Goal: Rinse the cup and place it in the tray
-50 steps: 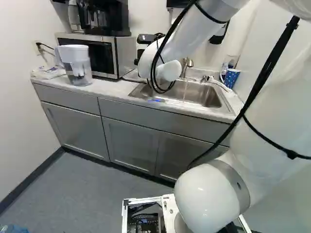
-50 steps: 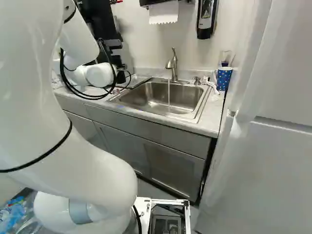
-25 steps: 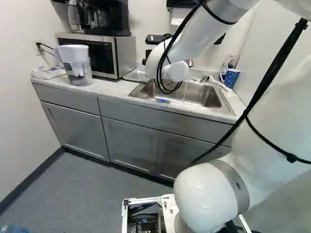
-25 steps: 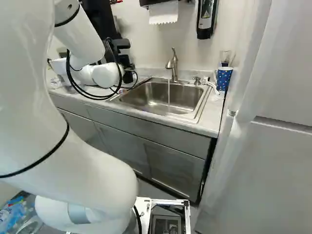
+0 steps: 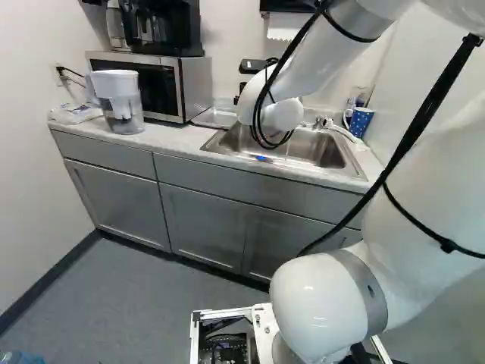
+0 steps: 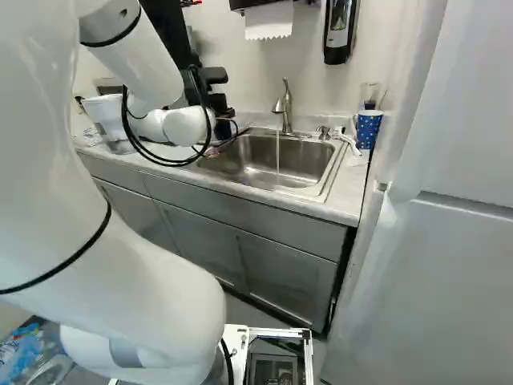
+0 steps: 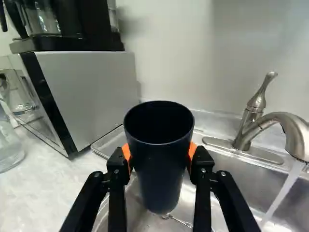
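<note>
Wrist view: cup, dark and mouth up, clamped from two sides by the fingers, over the end of the sink nearest the tray and apart from the falling stream. I judge the step in hand as carrying it to the water: I should travel level, keep its rim below and clear of the faucet, then tip it gently so water wets the inside and drains, since a wet wall may slip. No writing legible on the cup's visible side.
</note>
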`<state>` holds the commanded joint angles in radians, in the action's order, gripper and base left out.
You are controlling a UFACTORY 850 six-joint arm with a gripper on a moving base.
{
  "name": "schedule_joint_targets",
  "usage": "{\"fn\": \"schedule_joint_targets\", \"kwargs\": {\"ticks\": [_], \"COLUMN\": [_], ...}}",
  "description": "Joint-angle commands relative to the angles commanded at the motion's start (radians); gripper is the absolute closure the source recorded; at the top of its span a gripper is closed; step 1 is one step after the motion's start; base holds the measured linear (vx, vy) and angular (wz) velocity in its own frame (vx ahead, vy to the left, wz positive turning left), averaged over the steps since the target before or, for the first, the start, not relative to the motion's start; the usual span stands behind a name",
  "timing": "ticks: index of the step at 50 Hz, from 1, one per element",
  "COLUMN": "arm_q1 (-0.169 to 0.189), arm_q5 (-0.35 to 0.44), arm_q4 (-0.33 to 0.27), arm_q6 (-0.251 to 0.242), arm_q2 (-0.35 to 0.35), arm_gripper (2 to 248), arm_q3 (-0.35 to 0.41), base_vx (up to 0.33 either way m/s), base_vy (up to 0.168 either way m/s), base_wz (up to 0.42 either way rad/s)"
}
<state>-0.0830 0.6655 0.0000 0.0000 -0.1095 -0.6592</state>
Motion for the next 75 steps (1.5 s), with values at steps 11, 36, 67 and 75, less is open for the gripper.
{"fn": "schedule_joint_targets", "kwargs": {"ticks": [11,36,67,75], "arm_q1": [0.035,0.114,0.191,0.209], "arm_q5": [0.008,0.029,0.106,0.117], "arm_q4": [0.0,0.0,0.0,0.0], "arm_q6": [0.0,0.0,0.0,0.0], "arm_q2": [0.012,0.047,0.078,0.096], "arm_gripper": [125,125,125,125], "arm_q3": [0.013,0.035,0.075,0.075], "base_vx": [0.0,0.0,0.0,0.0], "base_vy": [0.0,0.0,0.0,0.0], "base_wz": [0.0,0.0,0.0,0.0]}}
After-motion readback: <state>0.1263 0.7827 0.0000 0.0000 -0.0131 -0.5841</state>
